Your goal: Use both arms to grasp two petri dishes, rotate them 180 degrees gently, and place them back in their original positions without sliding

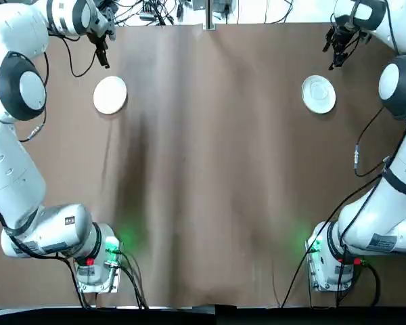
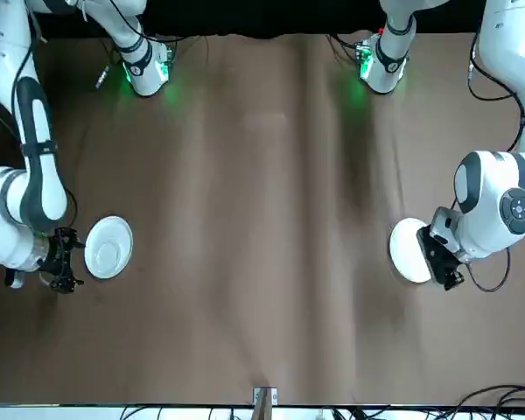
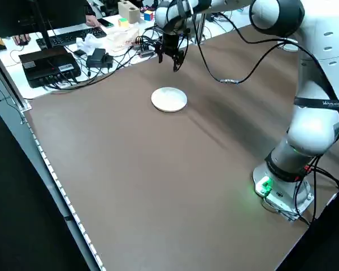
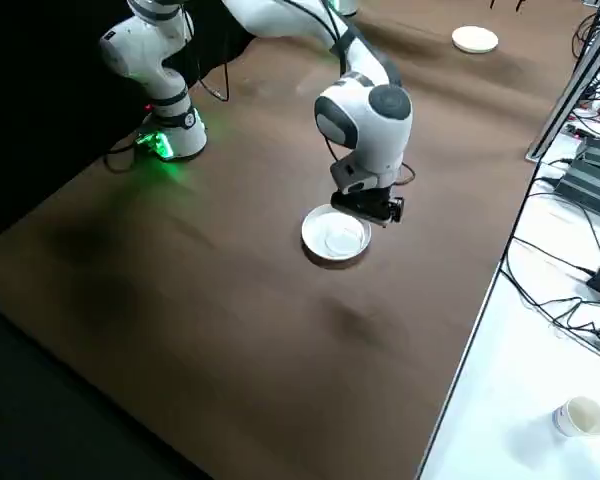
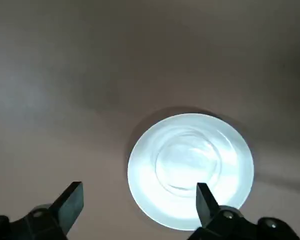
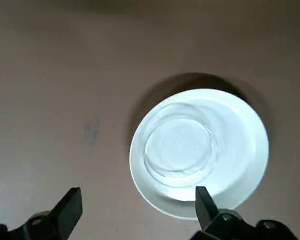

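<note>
Here we are at the bench (image 1: 210, 203), a petri dish lying toward each side of its far half. On the bench's left, the plain white petri dish (image 1: 110, 95); on its right, the ringed petri dish (image 1: 319, 94). And the left tool (image 5: 140, 185) hangs over the bench's far-left part, released, fingers spread wide, grasping nothing! Over to the bench's far-right part, the right tool (image 6: 139, 189) matches it, also spread and empty. Each has one finger over its own dish's rim, the other out over bare bench.
</note>
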### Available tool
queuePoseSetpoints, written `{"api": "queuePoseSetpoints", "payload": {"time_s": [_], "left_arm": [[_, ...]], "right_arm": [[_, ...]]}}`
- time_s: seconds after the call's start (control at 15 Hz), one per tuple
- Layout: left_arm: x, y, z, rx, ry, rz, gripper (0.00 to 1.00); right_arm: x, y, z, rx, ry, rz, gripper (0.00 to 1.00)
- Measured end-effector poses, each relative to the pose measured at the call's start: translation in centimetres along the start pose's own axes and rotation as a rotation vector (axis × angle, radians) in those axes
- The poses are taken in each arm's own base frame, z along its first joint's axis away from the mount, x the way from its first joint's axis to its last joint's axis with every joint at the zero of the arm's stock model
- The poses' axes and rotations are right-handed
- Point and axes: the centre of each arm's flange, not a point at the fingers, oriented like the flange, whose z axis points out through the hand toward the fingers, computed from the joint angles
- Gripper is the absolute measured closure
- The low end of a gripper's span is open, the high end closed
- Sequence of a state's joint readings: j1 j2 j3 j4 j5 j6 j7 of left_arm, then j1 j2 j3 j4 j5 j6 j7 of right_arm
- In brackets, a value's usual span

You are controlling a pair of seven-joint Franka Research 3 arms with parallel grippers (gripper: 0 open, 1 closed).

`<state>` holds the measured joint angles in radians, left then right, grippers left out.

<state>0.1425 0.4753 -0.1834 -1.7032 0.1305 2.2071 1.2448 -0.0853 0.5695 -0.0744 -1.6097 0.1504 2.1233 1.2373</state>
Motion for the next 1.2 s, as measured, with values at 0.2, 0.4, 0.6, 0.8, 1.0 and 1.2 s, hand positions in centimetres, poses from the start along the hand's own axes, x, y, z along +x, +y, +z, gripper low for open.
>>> {"api": "queuePoseSetpoints", "payload": {"time_s": [0.2,0.4,0.6,0.8,1.0,1.2], "left_arm": [[0.5,0.1,1.9,-0.016,0.002,0.126,0.00],[0.5,0.1,4.8,-0.032,-0.013,0.177,0.27],[0.8,0.3,6.7,-0.047,-0.011,0.187,0.34],[0.2,-0.1,8.4,-0.028,-0.004,0.184,0.47],[-0.3,-0.2,9.7,-0.011,-0.027,0.227,0.57],[-0.9,0.0,11.5,-0.015,-0.023,0.266,0.57]], "right_arm": [[0.5,-0.3,2.5,0.007,0.009,0.058,0.00],[2.1,0.1,4.3,-0.009,0.008,0.097,0.00],[2.4,0.4,5.8,-0.009,0.011,0.103,0.00],[1.8,0.6,7.2,-0.028,0.006,0.123,0.00],[1.6,0.5,7.2,-0.029,0.005,0.160,0.00],[1.5,0.5,7.1,-0.027,0.006,0.174,0.00]]}}
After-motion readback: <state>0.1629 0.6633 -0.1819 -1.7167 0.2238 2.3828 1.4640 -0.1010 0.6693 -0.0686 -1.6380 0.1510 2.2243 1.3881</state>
